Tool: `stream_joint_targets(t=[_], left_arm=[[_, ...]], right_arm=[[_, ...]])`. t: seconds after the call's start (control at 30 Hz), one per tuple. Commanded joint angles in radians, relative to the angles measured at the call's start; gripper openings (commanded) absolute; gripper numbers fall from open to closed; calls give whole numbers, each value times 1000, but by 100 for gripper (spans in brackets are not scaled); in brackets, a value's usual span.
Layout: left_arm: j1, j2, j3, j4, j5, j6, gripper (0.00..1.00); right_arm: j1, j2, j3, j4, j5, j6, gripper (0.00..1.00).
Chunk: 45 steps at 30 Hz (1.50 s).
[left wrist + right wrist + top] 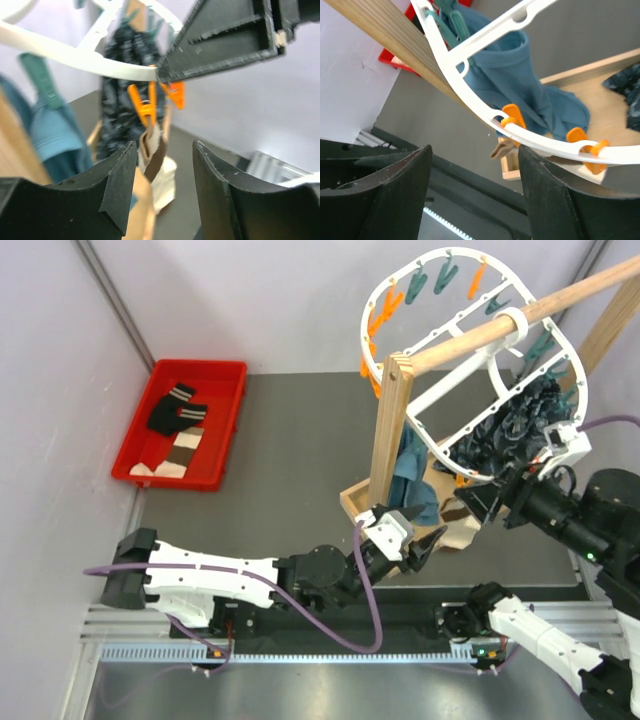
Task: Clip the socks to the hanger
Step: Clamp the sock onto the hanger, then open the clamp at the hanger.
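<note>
The white oval hanger [395, 285] hangs from a wooden pole, ringed with orange and teal pegs. A brown, cream and white sock [156, 162] dangles from an orange peg [145, 107] just beyond my left gripper [165, 150], which is open with nothing between its fingers. My right gripper [475, 152] is open too, just under the hanger rim [470, 107] beside an orange peg [514, 116]. In the top view the left gripper [415, 540] and right gripper [478, 502] flank that sock [455, 523]. More socks [177, 412] lie in the red tray [225, 430].
The wooden pole [560, 302] rests on an upright post [388, 430] with a wooden base [358, 502]. A blue sock [410, 478] and dark patterned socks [520, 420] hang from the hanger. Grey walls stand to the left and behind.
</note>
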Motion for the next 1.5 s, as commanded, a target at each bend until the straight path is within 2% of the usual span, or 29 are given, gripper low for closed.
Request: stream_joint_targets(t=[0.0, 0.13, 0.3, 0.4, 0.47, 0.67, 0.77, 0.83, 1.1, 1.33, 1.47], left_arm=[[18, -9, 0, 27, 210, -75, 53], [19, 97, 20, 163, 310, -33, 54], [19, 262, 58, 366, 284, 121, 56], [21, 399, 95, 570, 276, 246, 59], [27, 503, 164, 625, 252, 305, 62], [105, 718, 320, 731, 305, 312, 62], [133, 758, 382, 736, 281, 317, 64], [151, 766, 406, 759, 272, 288, 70], [180, 806, 501, 736, 290, 208, 73], [185, 815, 523, 698, 317, 175, 68], [185, 812, 524, 692, 304, 174, 58]], right_arm=[[11, 19, 98, -73, 73, -55, 67], [11, 40, 205, -130, 126, -79, 62], [11, 83, 329, -199, 168, -98, 58], [11, 95, 397, -228, 180, -101, 56], [11, 99, 425, -242, 182, -96, 55], [11, 88, 431, -254, 165, -86, 54], [11, 83, 425, -262, 162, -84, 54], [11, 80, 422, -265, 165, -89, 53], [11, 60, 371, -254, 185, -98, 51], [12, 46, 296, -290, 367, -99, 48], [11, 31, 207, -271, 416, -99, 48]])
